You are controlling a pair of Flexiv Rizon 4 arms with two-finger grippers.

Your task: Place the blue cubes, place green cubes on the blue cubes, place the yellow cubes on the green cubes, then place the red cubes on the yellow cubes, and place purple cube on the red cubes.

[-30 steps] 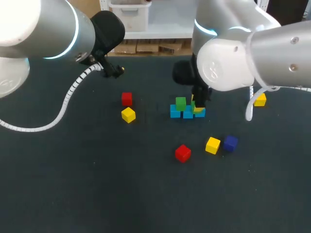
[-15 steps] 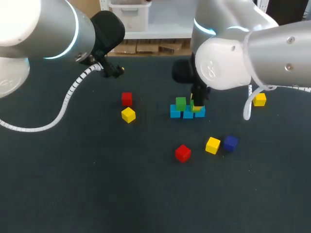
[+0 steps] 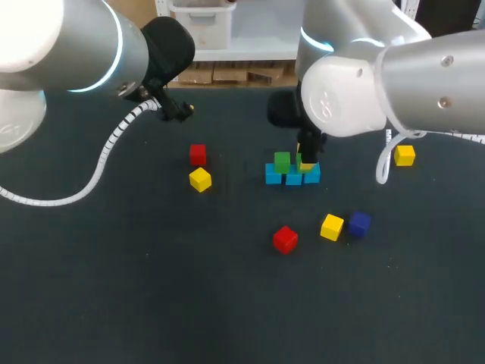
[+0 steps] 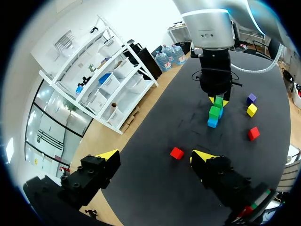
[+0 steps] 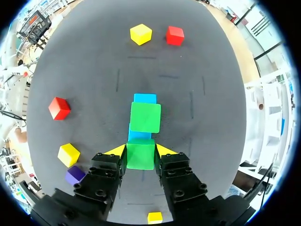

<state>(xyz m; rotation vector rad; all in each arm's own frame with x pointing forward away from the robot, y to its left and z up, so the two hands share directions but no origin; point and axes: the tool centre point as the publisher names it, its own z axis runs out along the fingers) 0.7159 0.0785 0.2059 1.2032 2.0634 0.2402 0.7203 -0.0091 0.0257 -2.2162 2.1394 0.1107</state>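
Three blue cubes (image 3: 273, 175) lie in a row mid-table, and one green cube (image 3: 282, 161) sits on the row's left end. My right gripper (image 3: 306, 162) hangs over the row's right part, shut on a second green cube (image 5: 140, 156). In the right wrist view that held cube is just above a blue cube (image 5: 138, 135), with the placed green cube (image 5: 145, 117) ahead of the fingers. My left gripper (image 3: 184, 111) is at the back left, open and empty; in its wrist view the left gripper (image 4: 155, 157) looks toward the stack (image 4: 214, 113).
Loose on the table are a red cube (image 3: 198, 154) and a yellow cube (image 3: 200, 180) at the left. A red cube (image 3: 285, 239), a yellow cube (image 3: 331, 227) and a purple cube (image 3: 359, 223) lie in front. Another yellow cube (image 3: 405, 155) lies at the right.
My right arm has shifted slightly to the left above the blue row, the green cube still in its fingers. The left arm has not moved.
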